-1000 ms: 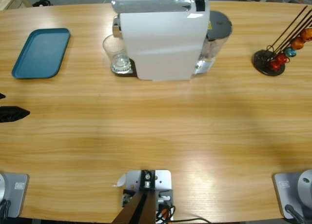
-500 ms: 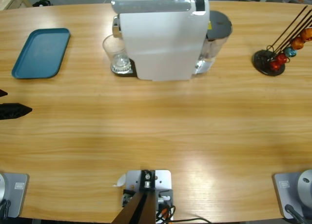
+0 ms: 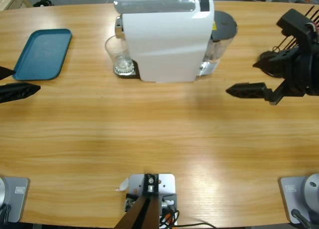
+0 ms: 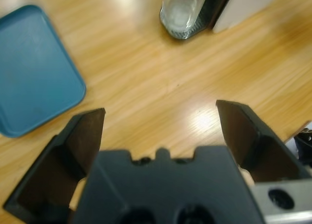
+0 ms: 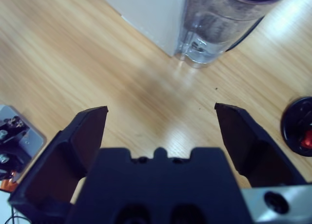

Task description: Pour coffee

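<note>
High view: taken from fixed point above table (image 3: 159, 134), looking straight down; whole tabletop covered, coffee machine (image 3: 164, 37) seen at upper middle.

Left wrist view: taken low, tilted down, aimed toward glass-side end of coffee machine (image 4: 243, 7). Glass tumbler (image 4: 183, 11) and blue tray (image 4: 31, 70) shared with high view.

Right wrist view: taken low, tilted down, aimed at water-tank end of coffee machine (image 5: 146, 9). Water tank (image 5: 224, 26) and black capsule-stand base (image 5: 298, 126) shared with high view.
</note>
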